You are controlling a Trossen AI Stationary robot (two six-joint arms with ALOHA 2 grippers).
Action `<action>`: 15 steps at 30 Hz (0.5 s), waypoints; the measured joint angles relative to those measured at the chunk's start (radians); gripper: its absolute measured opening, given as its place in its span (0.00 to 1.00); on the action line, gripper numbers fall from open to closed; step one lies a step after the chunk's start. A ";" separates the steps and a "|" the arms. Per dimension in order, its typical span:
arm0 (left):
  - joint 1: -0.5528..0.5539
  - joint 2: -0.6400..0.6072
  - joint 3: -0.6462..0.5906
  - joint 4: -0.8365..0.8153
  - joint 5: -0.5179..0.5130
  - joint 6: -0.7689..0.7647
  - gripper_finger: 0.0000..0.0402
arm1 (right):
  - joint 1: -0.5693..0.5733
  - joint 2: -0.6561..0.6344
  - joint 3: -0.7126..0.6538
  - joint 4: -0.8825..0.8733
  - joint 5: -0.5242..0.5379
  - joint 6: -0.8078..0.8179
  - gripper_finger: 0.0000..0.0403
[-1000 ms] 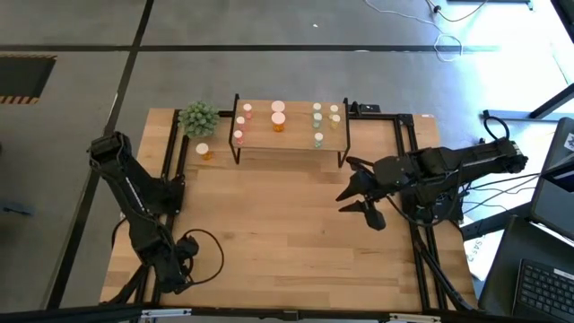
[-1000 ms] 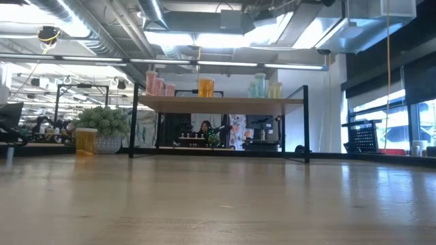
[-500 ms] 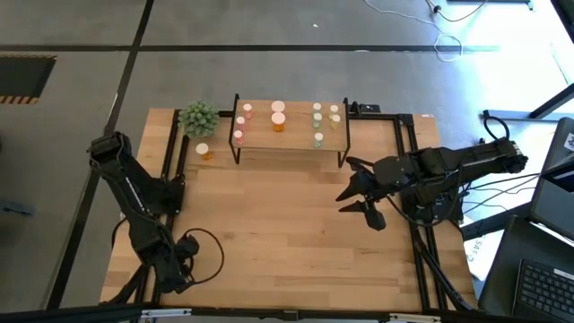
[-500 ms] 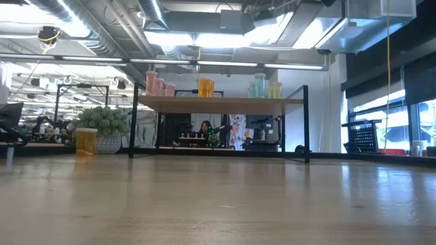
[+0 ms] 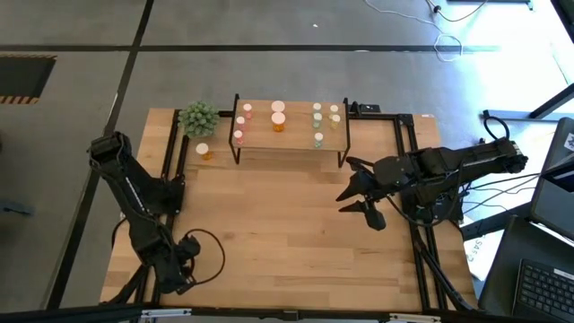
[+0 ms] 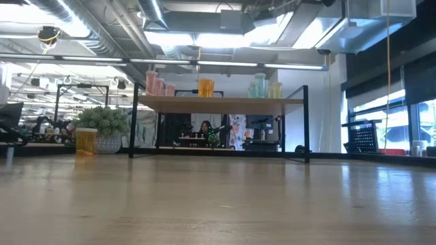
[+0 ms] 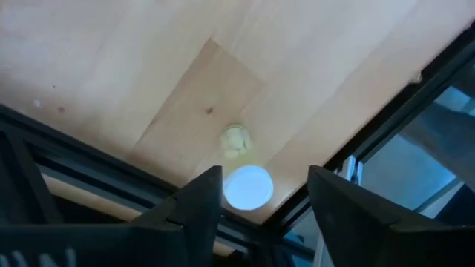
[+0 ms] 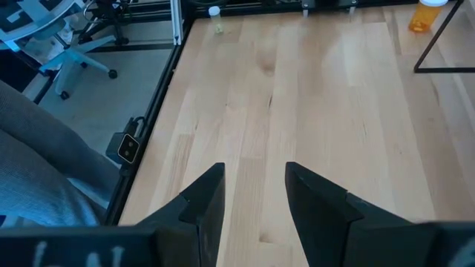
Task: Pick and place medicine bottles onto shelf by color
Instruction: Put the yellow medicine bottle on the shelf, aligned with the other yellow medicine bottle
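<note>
The shelf [image 5: 287, 135] stands at the table's far edge with several medicine bottles on its board: pink [image 6: 158, 85] at its left, orange [image 6: 206, 87] in the middle, pale green [image 6: 264, 87] at its right. One orange bottle [image 5: 204, 152] stands on the table left of the shelf. My left gripper [image 7: 263, 193] is open at the table's near left corner, pointing steeply down. A white-capped, pale yellow-green bottle [image 7: 248, 187] stands below its fingers. My right gripper [image 5: 359, 196] hangs open over the table's right part, with nothing in it. My left gripper comes from above with both fingers still above the bottle's white cap [image 7: 231, 189].
A spiky green plant [image 5: 198, 117] stands left of the shelf, behind the orange bottle. Black frame rails [image 5: 175, 161] run along the table's left and right sides. Bare wood [image 5: 287, 224] spreads between the arms. The floor [image 7: 438, 148] drops off just beyond the left gripper.
</note>
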 joint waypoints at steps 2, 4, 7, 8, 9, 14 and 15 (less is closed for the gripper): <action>0.000 0.000 0.000 0.002 0.008 0.004 0.54 | 0.000 0.000 0.000 0.000 0.000 -0.001 0.36; -0.002 0.000 0.000 -0.013 0.024 0.002 0.59 | 0.000 0.000 0.000 0.000 0.000 -0.001 0.36; -0.013 0.000 0.000 -0.016 0.030 -0.019 0.66 | 0.000 0.000 0.000 0.000 0.000 -0.001 0.36; -0.019 0.000 0.000 -0.015 0.026 -0.023 0.68 | 0.000 0.000 0.000 0.000 0.000 -0.001 0.36; -0.024 0.000 0.000 -0.016 0.023 -0.024 0.69 | 0.000 0.000 0.000 0.000 0.000 -0.001 0.36; -0.031 0.007 0.000 -0.016 0.018 -0.025 0.70 | 0.000 0.000 0.000 0.000 0.000 0.000 0.36; -0.031 0.015 0.000 -0.015 0.017 -0.025 0.70 | 0.000 0.000 0.000 0.000 0.000 0.000 0.36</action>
